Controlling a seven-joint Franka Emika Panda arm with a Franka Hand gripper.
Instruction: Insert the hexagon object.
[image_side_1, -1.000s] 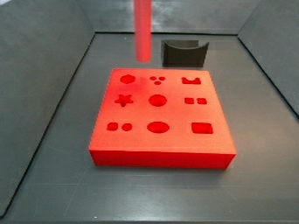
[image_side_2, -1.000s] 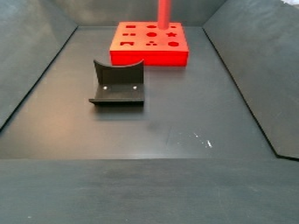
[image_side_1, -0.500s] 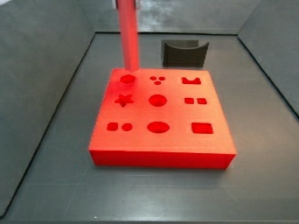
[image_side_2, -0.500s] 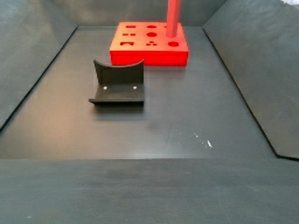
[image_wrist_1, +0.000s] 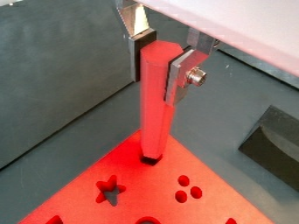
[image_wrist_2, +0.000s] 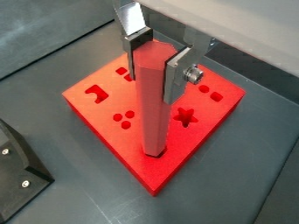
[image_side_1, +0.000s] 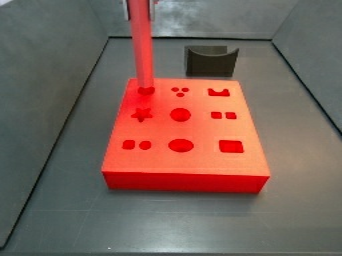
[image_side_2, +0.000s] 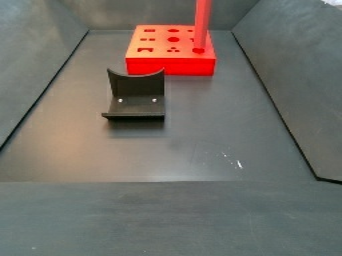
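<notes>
Lowered since before, the hexagon object (image_wrist_1: 156, 105) stands upright, pinched between the claw (image_wrist_1: 162, 59) fingers, tip just above the red block (image_wrist_2: 163, 122).

Looks like a robot test cell in a lab: bare dark worktop (image_side_2: 187, 150) boxed in by plain grey walls (image_side_1: 54, 35), holding only a red block (image_side_1: 183, 135) cut with shaped holes and a dark curved holder (image_side_2: 134, 95). Gripper (image_wrist_2: 162, 59) above the block, fingers (image_wrist_1: 177, 74) clamped on the hexagon object (image_wrist_2: 152, 101).
</notes>
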